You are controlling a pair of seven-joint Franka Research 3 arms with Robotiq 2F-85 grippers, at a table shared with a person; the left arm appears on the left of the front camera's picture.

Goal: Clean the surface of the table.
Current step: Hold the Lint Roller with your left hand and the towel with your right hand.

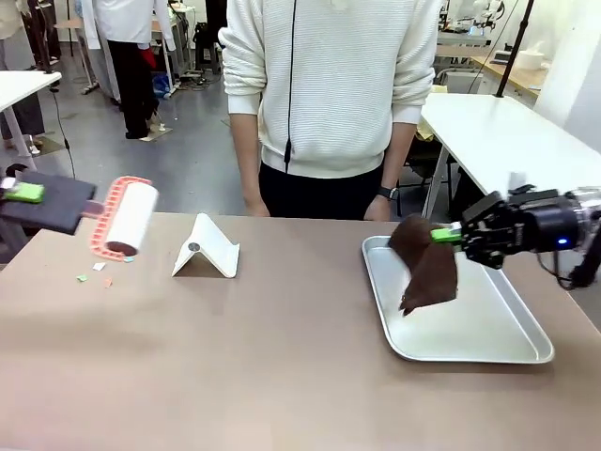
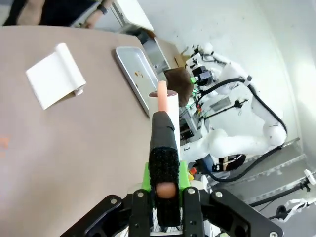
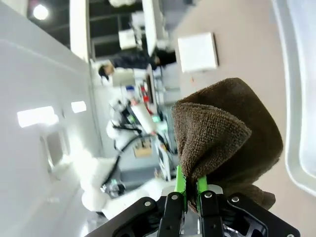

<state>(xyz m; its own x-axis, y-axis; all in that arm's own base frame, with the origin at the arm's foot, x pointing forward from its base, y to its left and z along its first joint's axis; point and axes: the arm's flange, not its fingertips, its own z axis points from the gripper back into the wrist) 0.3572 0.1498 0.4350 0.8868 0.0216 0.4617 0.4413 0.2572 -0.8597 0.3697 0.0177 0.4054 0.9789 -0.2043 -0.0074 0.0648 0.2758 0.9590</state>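
Left pincer (image 1: 23, 193) is clamped on the dark handle of the white lint roller with the orange frame (image 1: 125, 218). It is held well above coloured paper scraps (image 1: 94, 272) at the left end of the taupe-brown table (image 1: 282, 357), likely for rolling them up. Right pincer (image 1: 447, 233) is closed on a brown terry cloth (image 1: 430, 268), dangled over the silver metal tray (image 1: 488, 329). Scraps are revealed by the front view, the cloth's pinched fold by the right wrist view.
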